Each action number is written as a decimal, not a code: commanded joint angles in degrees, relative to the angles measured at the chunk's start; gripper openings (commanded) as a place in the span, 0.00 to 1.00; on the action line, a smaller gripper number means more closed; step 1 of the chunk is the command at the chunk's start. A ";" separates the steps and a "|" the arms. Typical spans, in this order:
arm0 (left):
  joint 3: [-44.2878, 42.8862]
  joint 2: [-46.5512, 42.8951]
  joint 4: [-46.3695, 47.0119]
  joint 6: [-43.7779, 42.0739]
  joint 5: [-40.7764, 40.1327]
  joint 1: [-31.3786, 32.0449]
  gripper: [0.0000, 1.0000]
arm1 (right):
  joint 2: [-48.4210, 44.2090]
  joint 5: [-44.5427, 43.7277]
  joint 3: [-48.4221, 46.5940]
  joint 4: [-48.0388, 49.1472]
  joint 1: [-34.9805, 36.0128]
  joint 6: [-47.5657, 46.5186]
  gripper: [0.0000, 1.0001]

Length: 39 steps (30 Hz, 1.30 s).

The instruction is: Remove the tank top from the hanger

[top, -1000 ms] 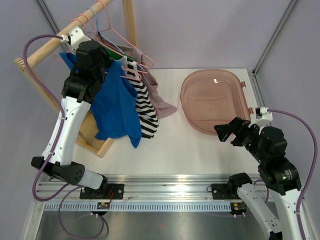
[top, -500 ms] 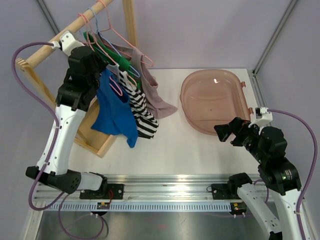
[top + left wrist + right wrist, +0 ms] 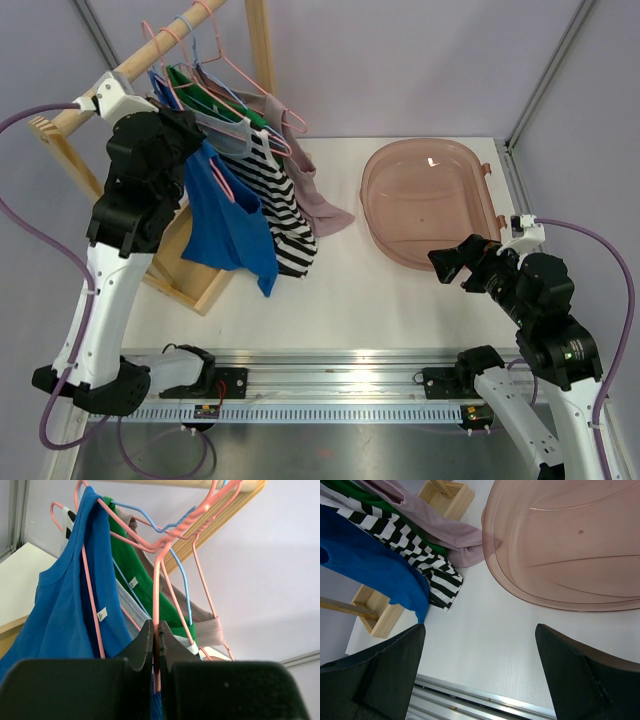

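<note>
- blue tank top (image 3: 232, 215) on its hanger (image 3: 91, 595), hung from wooden rail (image 3: 130, 75), striped top (image 3: 285, 215) just beside
- left jaws pinching a pink wire (image 3: 156, 595) next to the tank top
- right jaws spread, nothing held, above worktop (image 3: 370, 300) near pink tub (image 3: 430, 215)

Likely a lab test cell; aluminium rail (image 3: 340, 378), plain pale lavender walls (image 3: 420, 60).

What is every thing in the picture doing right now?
blue tank top, hanging, not taken off yet
striped top, hanging up
pink hanger, pinched by the left fingers
left fingers, shut on the pink hanger
right fingers, open, holding nothing
pink tub, empty, upright on the table
</note>
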<state>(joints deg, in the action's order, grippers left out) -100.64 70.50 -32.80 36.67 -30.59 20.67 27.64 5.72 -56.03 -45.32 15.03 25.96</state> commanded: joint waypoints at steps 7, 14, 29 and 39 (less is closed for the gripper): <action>8.78 -12.57 6.25 2.88 4.47 0.25 0.00 | 0.13 0.96 -1.89 1.55 0.36 0.24 0.99; 17.75 -22.76 0.37 4.38 16.16 0.34 0.00 | 0.84 1.58 -2.33 3.04 0.36 -0.38 0.99; 34.69 -41.58 -19.76 -3.35 54.20 0.34 0.00 | 9.09 31.17 4.17 24.80 0.36 6.90 0.99; 52.10 -46.33 -9.24 0.68 76.18 0.34 0.00 | 19.27 18.83 13.58 41.89 19.40 11.67 0.99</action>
<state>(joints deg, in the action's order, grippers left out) -51.16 25.43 -51.99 34.92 32.53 20.80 44.60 29.69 -42.35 -13.93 27.86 36.56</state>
